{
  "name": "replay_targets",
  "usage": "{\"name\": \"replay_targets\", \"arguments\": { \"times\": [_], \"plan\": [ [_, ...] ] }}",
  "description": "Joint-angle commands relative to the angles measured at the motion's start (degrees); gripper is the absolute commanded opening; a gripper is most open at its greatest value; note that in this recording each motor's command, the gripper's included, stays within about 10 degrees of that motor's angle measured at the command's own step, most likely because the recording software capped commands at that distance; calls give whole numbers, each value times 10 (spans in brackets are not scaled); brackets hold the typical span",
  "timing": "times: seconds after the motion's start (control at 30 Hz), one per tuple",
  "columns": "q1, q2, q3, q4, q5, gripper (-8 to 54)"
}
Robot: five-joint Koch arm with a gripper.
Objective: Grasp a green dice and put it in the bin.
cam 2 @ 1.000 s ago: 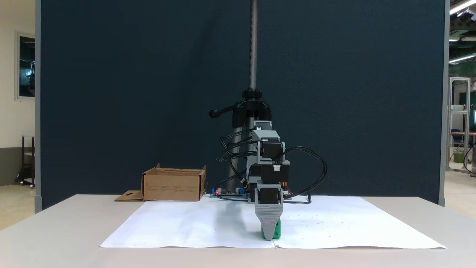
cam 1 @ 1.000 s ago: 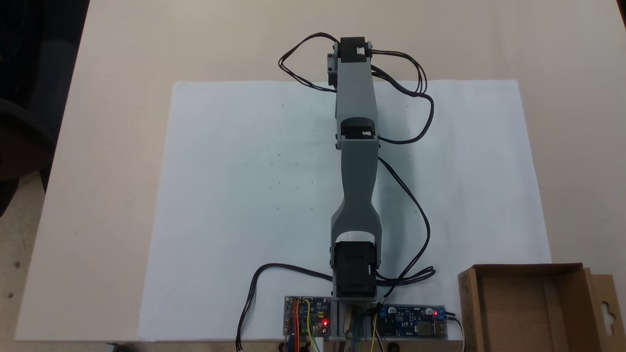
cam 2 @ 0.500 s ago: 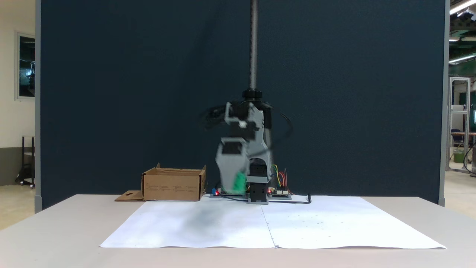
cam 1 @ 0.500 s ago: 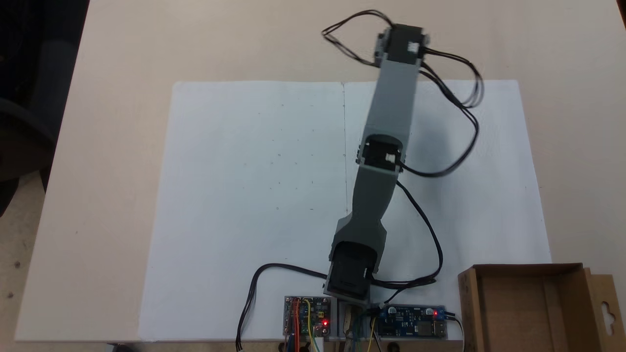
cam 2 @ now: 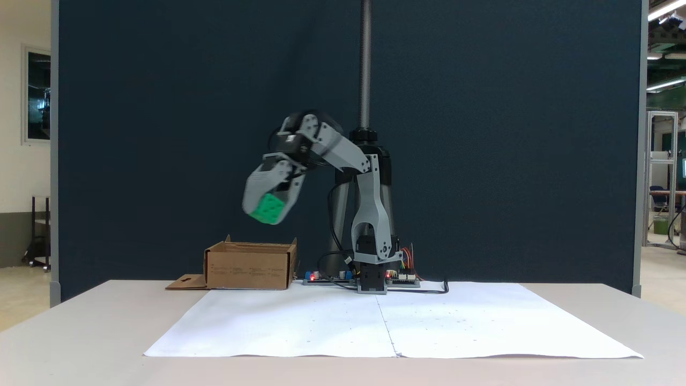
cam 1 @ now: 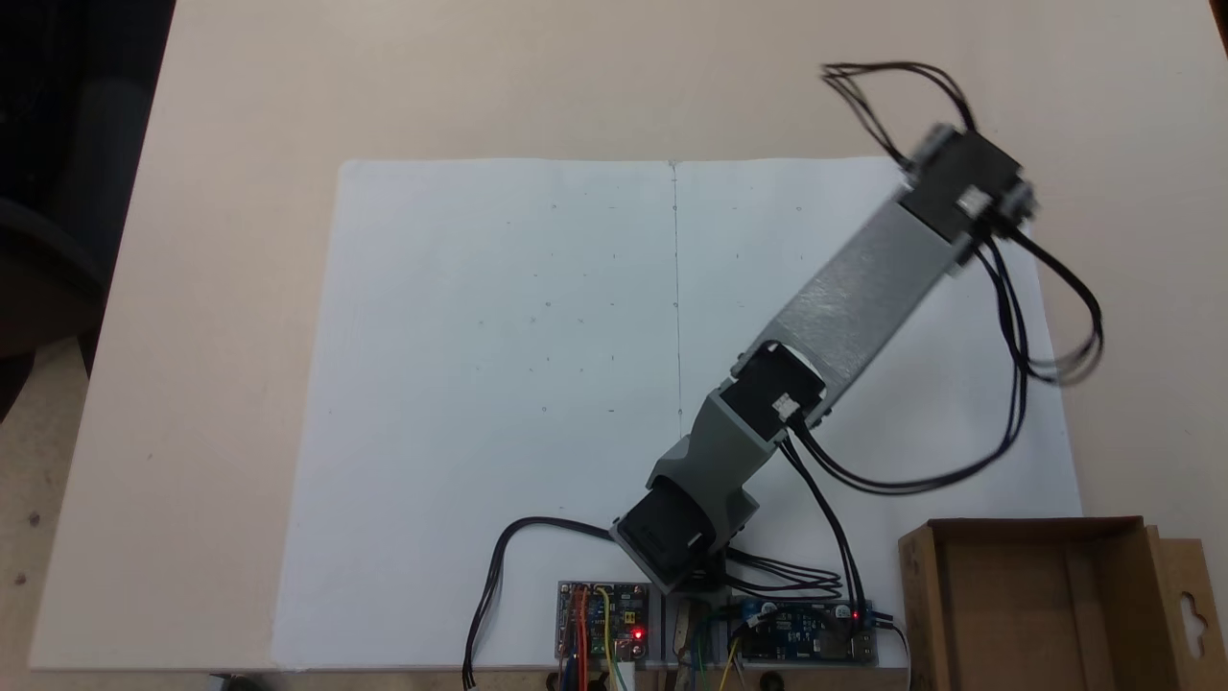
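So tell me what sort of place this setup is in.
Probably a lab or workshop. The table stands before a dark blue partition, with metal frames and ceiling strip lights behind it. Bare circuit boards sit at the arm's base.

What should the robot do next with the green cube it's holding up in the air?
Probably keep swinging toward the bin. The gripper holds the green dice high, and from above the arm's tip is not over the bin yet, so letting go now would miss.
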Motion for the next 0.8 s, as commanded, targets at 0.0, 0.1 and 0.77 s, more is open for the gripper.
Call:
{"name": "replay_targets", "arguments": {
  "times": [0.0, 0.1, 0.77],
  "plan": [
    [58, 37, -13, 30, -51, 117],
    [131, 37, -13, 47, -89, 117],
    [493, -11, -13, 58, -300, 117]
  ]
}}
